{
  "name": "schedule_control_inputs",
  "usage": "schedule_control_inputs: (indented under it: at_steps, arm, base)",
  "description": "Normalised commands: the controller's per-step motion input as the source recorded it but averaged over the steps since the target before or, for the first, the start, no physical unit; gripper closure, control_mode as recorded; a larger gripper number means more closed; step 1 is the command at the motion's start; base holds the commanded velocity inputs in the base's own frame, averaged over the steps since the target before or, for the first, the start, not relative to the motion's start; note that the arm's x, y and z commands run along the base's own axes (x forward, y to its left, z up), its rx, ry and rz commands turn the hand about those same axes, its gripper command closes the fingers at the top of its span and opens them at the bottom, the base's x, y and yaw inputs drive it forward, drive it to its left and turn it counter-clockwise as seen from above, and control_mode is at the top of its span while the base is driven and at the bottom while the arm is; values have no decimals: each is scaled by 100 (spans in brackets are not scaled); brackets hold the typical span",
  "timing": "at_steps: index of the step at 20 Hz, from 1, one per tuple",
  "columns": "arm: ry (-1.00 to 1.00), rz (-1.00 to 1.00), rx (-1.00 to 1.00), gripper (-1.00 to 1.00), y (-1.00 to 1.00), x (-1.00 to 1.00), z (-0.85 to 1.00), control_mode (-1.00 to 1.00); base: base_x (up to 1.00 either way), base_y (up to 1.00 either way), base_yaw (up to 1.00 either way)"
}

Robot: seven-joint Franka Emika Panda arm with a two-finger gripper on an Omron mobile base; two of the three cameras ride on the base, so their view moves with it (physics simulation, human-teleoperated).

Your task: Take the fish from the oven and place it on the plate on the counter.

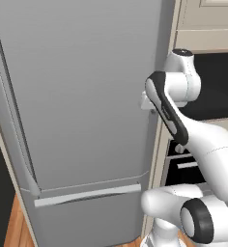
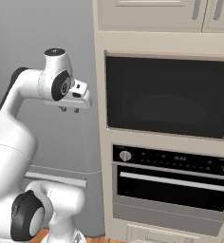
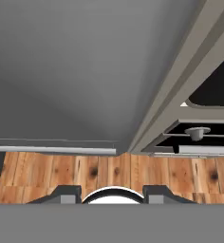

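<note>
Though hanging high at the end of the raised arm, pointing down: gripper (image 2: 70, 110), fingertips parted, nothing clamped between them. Seen along the hand as two dark fingertips (image 3: 66, 193) standing apart over the wooden floor (image 3: 61, 171). Just behind and around it, the plain grey fridge (image 1: 87, 96), its long handle (image 1: 87, 195) lower down. Off to the gripper's right and clearly lower, well apart from it: the oven (image 2: 173, 190), with black control strip, round silver knob (image 2: 126, 155) and silver bar handle (image 2: 175, 182). Door shut, no touch from the gripper. Cannot tell where the fish lies; nothing of the oven's inside on show behind the dark glass. Above the oven, at about the gripper's height, a black-glass appliance (image 2: 171, 95) set in the beige cabinet column (image 2: 100, 142), with cupboard doors (image 2: 152, 14) higher still. From the hand camera, oven knob and handle at the right edge, past the fridge's corner.
</note>
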Motion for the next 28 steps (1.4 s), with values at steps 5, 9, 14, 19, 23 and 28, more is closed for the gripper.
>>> schedule_control_inputs:
  at_steps: [5, 9, 14, 19, 23, 28]
  arm:
    - [1, -5, 0, -100, -13, -21, -3, -100]
    - [-1, -25, 1, -100, -47, -32, -12, -100]
    - [-7, -35, 15, -100, -71, -10, -10, -100]
    - [-1, -40, 23, -100, -82, -2, -19, -100]
    - [0, -42, 26, -100, -90, 0, -30, -100]
    - [0, -39, 29, -100, -100, 0, -28, -100]
  base:
    - [0, 0, 0]
    - [0, 0, 0]
    - [0, 0, 0]
    - [0, 0, 0]
    - [0, 0, 0]
    - [0, 0, 0]
